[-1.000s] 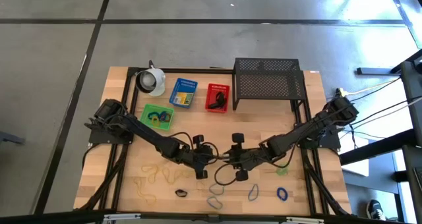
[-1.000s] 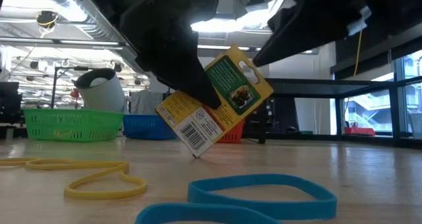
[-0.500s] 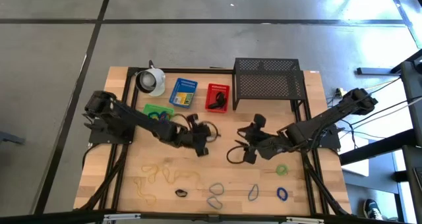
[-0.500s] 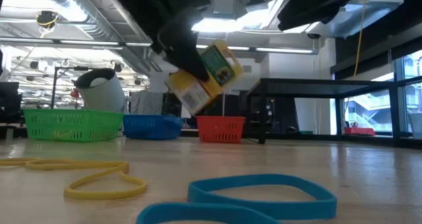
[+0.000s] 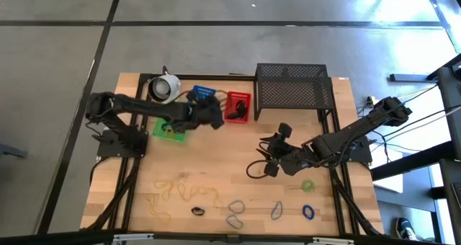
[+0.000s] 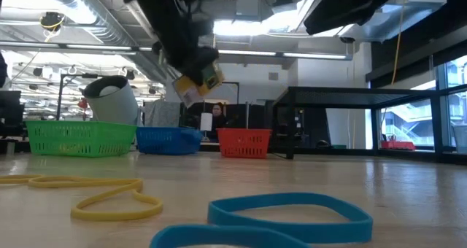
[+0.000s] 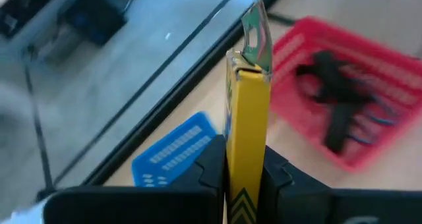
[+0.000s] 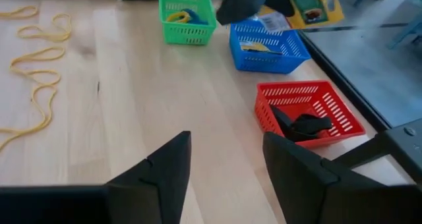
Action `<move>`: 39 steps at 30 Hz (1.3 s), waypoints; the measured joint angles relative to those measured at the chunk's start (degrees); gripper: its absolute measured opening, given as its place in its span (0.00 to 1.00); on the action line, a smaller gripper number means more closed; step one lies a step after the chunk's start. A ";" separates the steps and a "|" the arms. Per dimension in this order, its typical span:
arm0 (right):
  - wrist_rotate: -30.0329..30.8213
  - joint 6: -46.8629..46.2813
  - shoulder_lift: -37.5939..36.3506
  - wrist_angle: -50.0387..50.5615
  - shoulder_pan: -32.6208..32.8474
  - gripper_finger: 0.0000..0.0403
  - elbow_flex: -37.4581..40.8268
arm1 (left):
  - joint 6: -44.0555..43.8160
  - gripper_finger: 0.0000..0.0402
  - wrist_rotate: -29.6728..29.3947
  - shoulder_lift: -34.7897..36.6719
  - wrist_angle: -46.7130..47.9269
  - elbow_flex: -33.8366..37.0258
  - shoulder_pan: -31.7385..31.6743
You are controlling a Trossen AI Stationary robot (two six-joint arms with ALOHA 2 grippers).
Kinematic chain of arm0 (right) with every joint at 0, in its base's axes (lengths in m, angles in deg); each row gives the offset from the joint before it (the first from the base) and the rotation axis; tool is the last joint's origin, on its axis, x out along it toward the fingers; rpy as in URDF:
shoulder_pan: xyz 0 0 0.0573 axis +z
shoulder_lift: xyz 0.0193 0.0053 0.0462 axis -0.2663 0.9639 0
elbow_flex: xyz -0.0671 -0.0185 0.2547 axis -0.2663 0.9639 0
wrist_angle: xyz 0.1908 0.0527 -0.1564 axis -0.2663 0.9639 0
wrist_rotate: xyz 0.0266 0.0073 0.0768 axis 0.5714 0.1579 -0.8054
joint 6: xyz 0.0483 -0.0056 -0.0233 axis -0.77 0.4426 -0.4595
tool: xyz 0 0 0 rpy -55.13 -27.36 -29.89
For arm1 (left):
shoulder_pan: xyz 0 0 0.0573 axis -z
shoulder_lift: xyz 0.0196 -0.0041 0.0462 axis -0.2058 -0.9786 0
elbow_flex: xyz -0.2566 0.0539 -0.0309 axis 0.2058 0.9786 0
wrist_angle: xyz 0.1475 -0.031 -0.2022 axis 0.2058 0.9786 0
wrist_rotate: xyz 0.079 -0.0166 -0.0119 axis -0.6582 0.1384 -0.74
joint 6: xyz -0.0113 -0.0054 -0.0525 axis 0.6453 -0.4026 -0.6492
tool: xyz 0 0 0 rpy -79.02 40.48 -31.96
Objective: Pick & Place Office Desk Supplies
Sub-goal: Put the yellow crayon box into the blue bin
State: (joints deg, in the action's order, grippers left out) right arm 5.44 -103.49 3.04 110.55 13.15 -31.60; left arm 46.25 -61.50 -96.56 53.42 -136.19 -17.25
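A yellow crayon box [image 7: 247,118] is pinched edge-on between the fingers of the left gripper [image 7: 245,174] and is held in the air above the blue basket [image 5: 203,95], near the red basket [image 5: 238,105]. In the low view the box [image 6: 197,81] is seen tilted, well clear of the surface [image 5: 238,166]. Dark clips [image 8: 300,125] are seen lying in the red basket, and something yellow, possibly a second box, is seen in the blue basket. The green basket [image 5: 167,130] is partly covered by the left arm. Rubber bands [image 5: 306,212] are scattered along the near edge of the surface. The right gripper [image 8: 224,165] is held with its fingers spread and empty above the middle of the surface.
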 joint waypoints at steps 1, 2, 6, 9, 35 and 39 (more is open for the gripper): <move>0.46 -0.13 0.00 -0.13 0.00 0.47 0.00 | -0.66 0.07 0.32 -0.28 0.81 0.00 -1.20; 0.83 -0.13 0.00 -0.08 0.00 0.47 0.00 | -0.88 0.07 0.47 -0.47 1.84 0.03 -2.43; 0.90 0.00 0.02 0.41 0.00 0.46 0.00 | -2.47 0.07 1.16 -1.44 3.30 0.01 -6.18; 1.04 0.06 0.02 1.13 0.00 0.45 0.00 | -3.77 0.07 3.47 -2.47 3.48 0.01 -7.99; 1.03 2.90 0.04 1.98 -0.07 0.44 0.02 | -6.19 0.09 8.83 -5.59 9.23 -0.01 -10.51; 1.01 2.90 0.04 1.98 -0.07 0.44 0.02 | -6.47 0.11 9.40 -5.59 9.20 -0.01 -10.51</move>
State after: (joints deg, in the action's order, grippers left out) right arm 6.45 -100.60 3.08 112.53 13.09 -31.58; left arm 39.78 -52.10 -102.14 62.62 -136.20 -27.75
